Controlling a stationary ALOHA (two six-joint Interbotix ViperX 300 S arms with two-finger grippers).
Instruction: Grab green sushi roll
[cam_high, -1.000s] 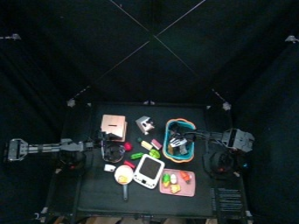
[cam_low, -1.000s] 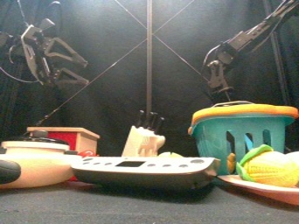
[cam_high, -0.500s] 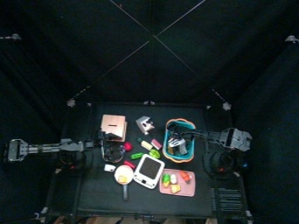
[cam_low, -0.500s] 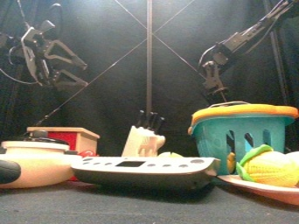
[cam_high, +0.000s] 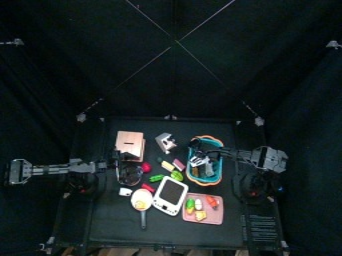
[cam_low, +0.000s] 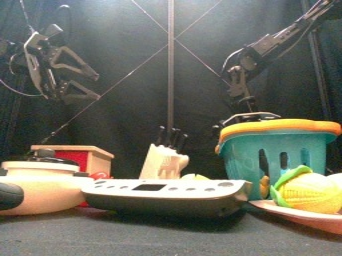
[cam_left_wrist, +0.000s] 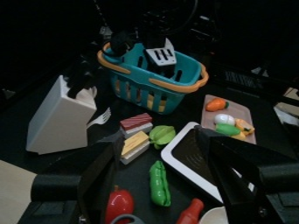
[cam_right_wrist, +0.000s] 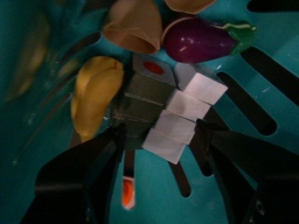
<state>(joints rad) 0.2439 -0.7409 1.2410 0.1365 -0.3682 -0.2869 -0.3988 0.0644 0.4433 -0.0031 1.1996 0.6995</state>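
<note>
The top view shows the whole surface (cam_high: 100, 215) small. The basket (cam_high: 205, 160) sits right of centre, and the right arm reaches in over it from the right. The right wrist view looks into the basket: an eggplant (cam_right_wrist: 198, 39) and a yellow piece (cam_right_wrist: 93, 92) lie there. The right gripper (cam_right_wrist: 163, 140) points down at them, jaws spread wide and empty. The left wrist view alone shows a green vegetable (cam_left_wrist: 163, 134) clearly, at centre frame below the basket, beside the white appliance. The left gripper (cam_left_wrist: 163, 159) hangs high at upper left in the front view, jaws apart.
</note>
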